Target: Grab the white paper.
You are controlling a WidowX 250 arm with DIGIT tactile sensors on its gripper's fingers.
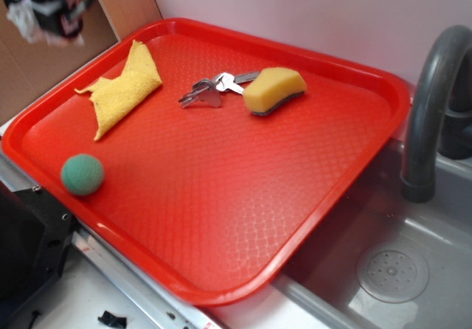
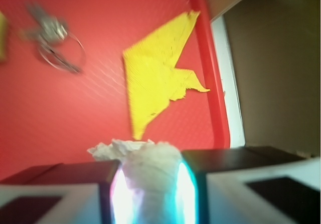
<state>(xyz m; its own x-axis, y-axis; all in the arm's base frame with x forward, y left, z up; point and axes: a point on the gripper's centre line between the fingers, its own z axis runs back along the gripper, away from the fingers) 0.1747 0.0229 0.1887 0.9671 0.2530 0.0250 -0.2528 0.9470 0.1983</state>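
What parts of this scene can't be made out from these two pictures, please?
- Gripper: exterior view, blurred and cut off by the top edge.
- Paper: wrist view, its lower part hidden between the fingers; in the exterior view only a blurred white scrap.
- Keys: wrist view, too blurred to count.
- Tap: exterior view, cut off by the right edge.

The tray is bright red with a fine diamond texture. At ten o'clock lies a ribbed yellow cloth, at eight a dull green ball, between one and two a yellow sponge with a grey underside.
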